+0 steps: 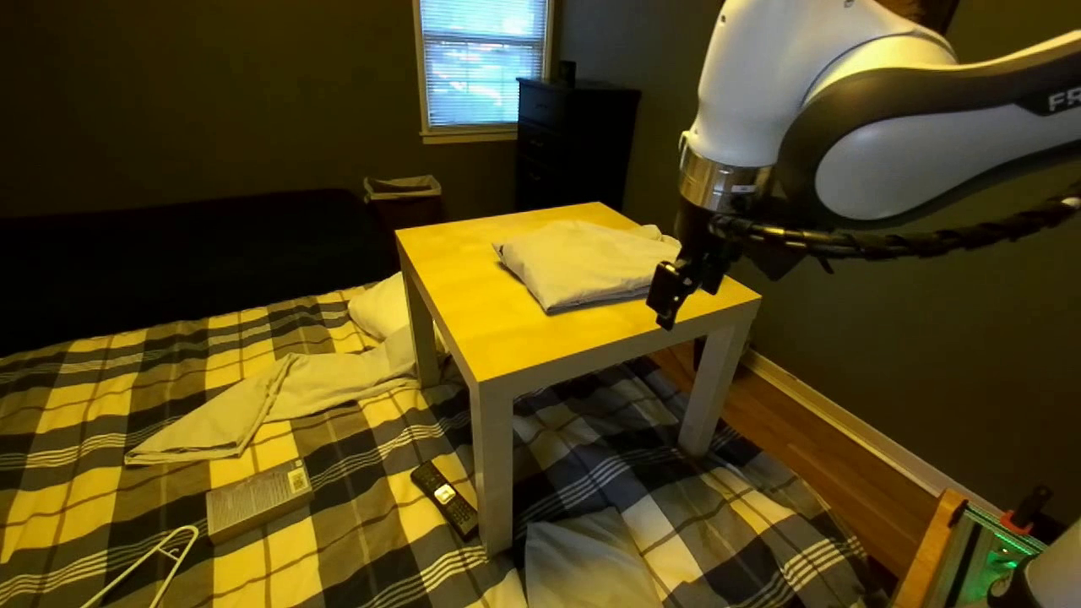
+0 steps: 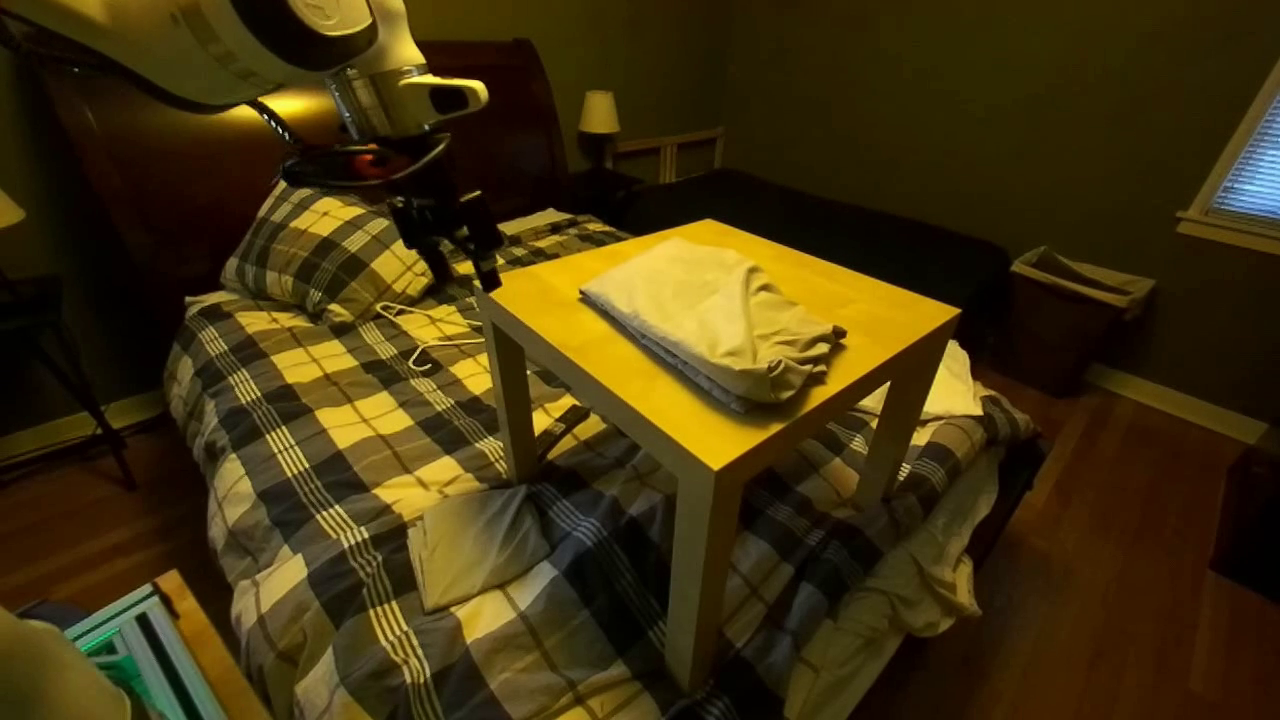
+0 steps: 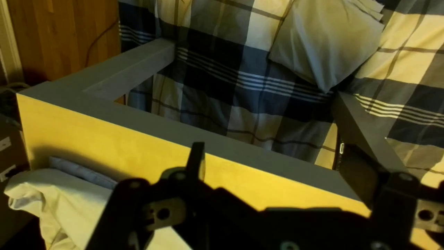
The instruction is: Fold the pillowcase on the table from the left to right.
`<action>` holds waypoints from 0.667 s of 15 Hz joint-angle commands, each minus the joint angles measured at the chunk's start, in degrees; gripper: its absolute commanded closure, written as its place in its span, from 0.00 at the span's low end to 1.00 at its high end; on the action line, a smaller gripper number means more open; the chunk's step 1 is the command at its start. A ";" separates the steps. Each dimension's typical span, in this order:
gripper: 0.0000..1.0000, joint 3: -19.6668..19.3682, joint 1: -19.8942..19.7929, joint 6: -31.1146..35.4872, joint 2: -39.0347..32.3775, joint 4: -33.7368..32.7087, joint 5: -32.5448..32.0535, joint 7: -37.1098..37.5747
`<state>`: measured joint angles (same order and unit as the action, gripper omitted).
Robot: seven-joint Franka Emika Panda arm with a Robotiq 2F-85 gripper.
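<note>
Plaid bedding [image 1: 363,507] spreads beneath the table [image 1: 460,295], whose tan top bears the pale pillowcase [image 1: 587,262], lying in layers and rumpled at one side; near the table's edge hangs the gripper [image 3: 277,165], its fingers [image 3: 196,161] spread wide apart; close to one table leg lies a black handset [image 1: 445,498]
</note>
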<state>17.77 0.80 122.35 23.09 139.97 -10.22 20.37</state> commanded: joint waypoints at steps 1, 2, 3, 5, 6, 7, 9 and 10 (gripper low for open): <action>0.00 4.27 -1.10 -3.87 -11.30 -11.32 -6.58 14.05; 0.00 4.91 -1.13 -4.65 -13.67 -13.90 -8.95 18.22; 0.00 5.15 -1.06 -5.81 -16.71 -16.82 -11.49 22.60; 0.00 4.07 0.63 -8.77 -22.40 -22.28 -15.86 29.93; 0.00 3.25 1.72 -10.74 -25.63 -25.38 -17.70 33.52; 0.00 2.28 3.05 -12.20 -28.36 -28.05 -19.05 36.21; 0.00 0.10 6.07 -14.51 -34.55 -34.20 -21.05 40.24; 0.00 -1.18 7.77 -15.07 -37.56 -37.24 -22.42 41.82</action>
<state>19.93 3.49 111.54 -4.53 112.94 -29.03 56.13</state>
